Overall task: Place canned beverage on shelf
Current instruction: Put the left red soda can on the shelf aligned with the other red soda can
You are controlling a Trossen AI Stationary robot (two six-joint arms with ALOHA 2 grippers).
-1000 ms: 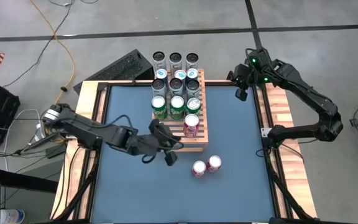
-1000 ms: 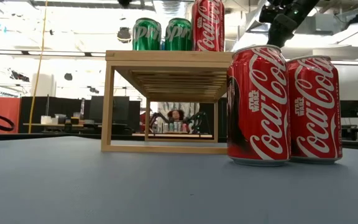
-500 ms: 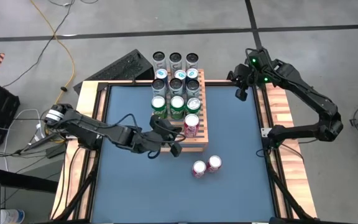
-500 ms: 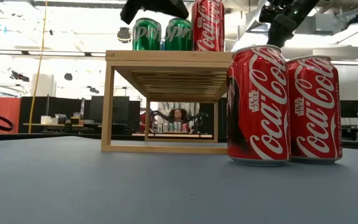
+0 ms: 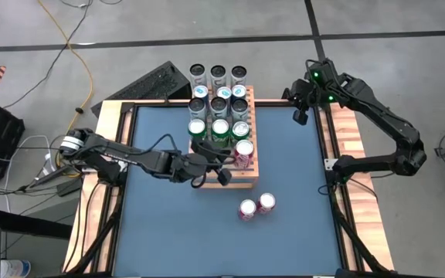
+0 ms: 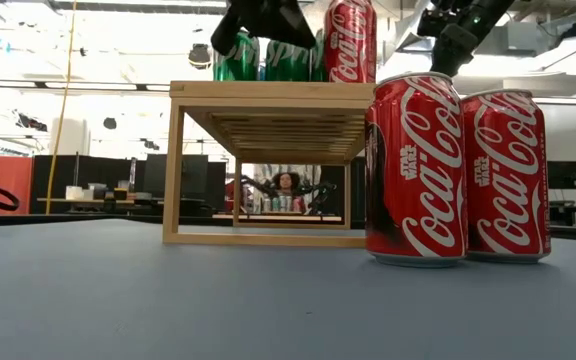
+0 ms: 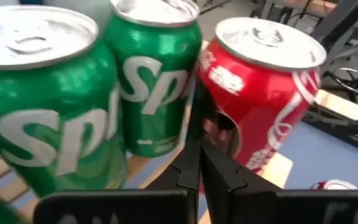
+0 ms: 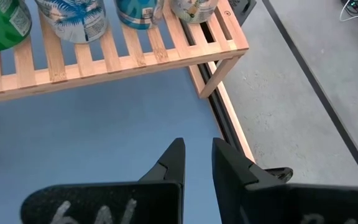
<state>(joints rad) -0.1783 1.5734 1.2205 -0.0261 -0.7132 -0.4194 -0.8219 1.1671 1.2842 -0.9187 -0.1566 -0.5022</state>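
Observation:
The wooden shelf (image 5: pixel 250 179) stands at the table's far middle and carries rows of several cans. In the nearest row a red canned beverage (image 5: pixel 243 150) stands upright on the slats, to the right of the green cans (image 7: pixel 148 81). My left gripper (image 5: pixel 229 157) is shut and hovers low over the shelf's near end. Its tips are at the gap between the red can (image 7: pixel 260 93) and the nearest green can. Two more red cans (image 5: pixel 256 206) stand on the blue table. My right gripper (image 8: pixel 198 147) hangs over the far right corner with a small gap and nothing in it. My left gripper meets the red can with its shut fingertips (image 7: pixel 199 155), on the side wall (image 7: pixel 211 127) that faces the green cans. The fingers come nearly level, slanting in from the table's near left. The can stands upright on the shelf's slats.
Near the shelf's right side the two red cans (image 6: pixel 456 165) stand close together on the table. The shelf's far right leg (image 8: pixel 216 74) and the table's wooden frame (image 5: pixel 346 131) lie below my right gripper. Cables and a black wedge-shaped box lie on the floor beyond.
My left gripper has gone toward the far and right edges, from the table in front of the shelf to over its near end, and has sunk a little. The red can on the shelf has slid slightly to the right and far, staying upright.

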